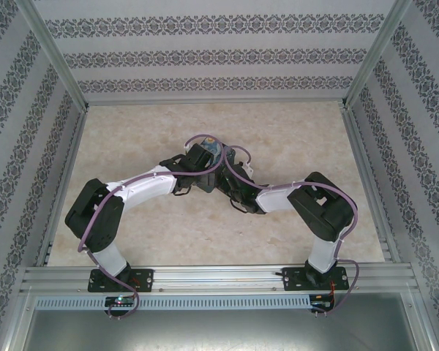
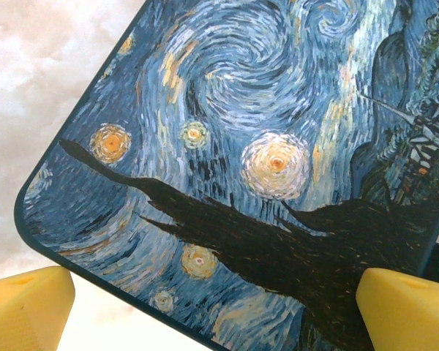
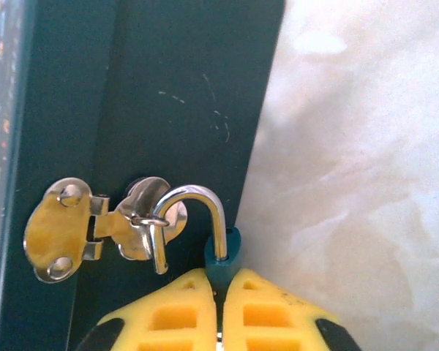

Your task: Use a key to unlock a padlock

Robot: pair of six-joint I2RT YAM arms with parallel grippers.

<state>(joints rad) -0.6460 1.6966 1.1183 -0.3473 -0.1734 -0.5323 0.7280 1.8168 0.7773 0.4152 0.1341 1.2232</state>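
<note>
At left gripper (image 2: 216, 311): jaws spread wide over painted box (image 2: 263, 110) near its rounded corner, bare counter (image 2: 29, 88) beyond the edge. At right gripper (image 3: 221, 307): jaws pinched shut on teal padlock (image 3: 223, 256), shackle (image 3: 197, 191) hooked through hasp (image 3: 66, 230) on box side; open counter to the right

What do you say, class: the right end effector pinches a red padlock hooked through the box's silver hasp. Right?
The padlock body is teal, not red, as the right wrist view shows; the right end effector does pinch it, hooked through the silver hasp on the box.
</note>
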